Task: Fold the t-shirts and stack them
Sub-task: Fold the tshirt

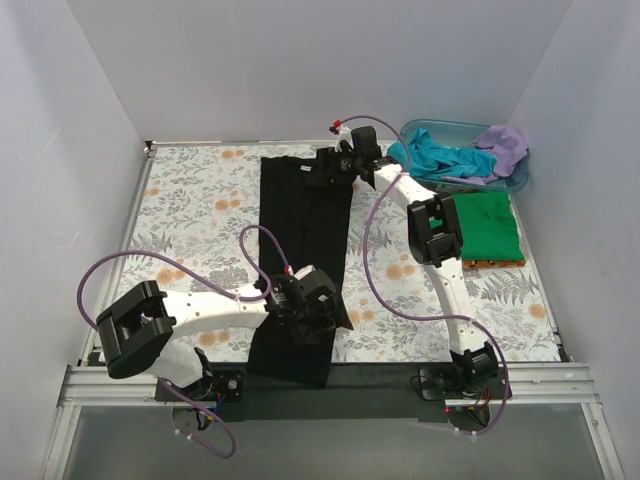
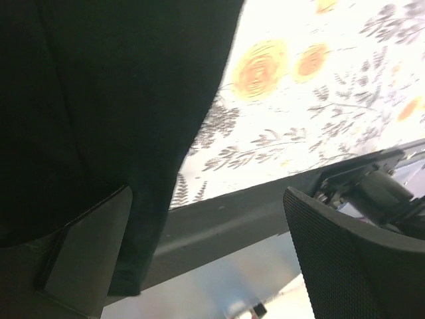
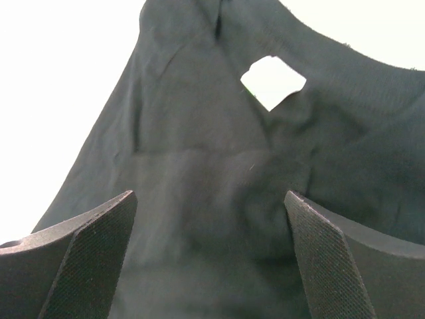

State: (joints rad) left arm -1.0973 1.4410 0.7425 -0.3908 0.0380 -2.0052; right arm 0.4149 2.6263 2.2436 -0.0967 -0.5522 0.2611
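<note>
Black t-shirt (image 1: 300, 215): lay as a long strip down the floral surface (image 1: 190, 200). Judged soft, light, limp; best pinched at an edge or corner. Left fingers (image 2: 86, 246) apart at its near end; right fingers (image 3: 86, 252) apart over its far end. Only the top view showed its full length

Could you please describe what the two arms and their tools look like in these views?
Both the left arm and right arm have white tubular links and chunky black joint housings. Purple cables loop loosely alongside each. The left tool and right tool are black, each with two flat wedge-shaped fingers faced in fine mesh-like texture. No markings are legible.
</note>
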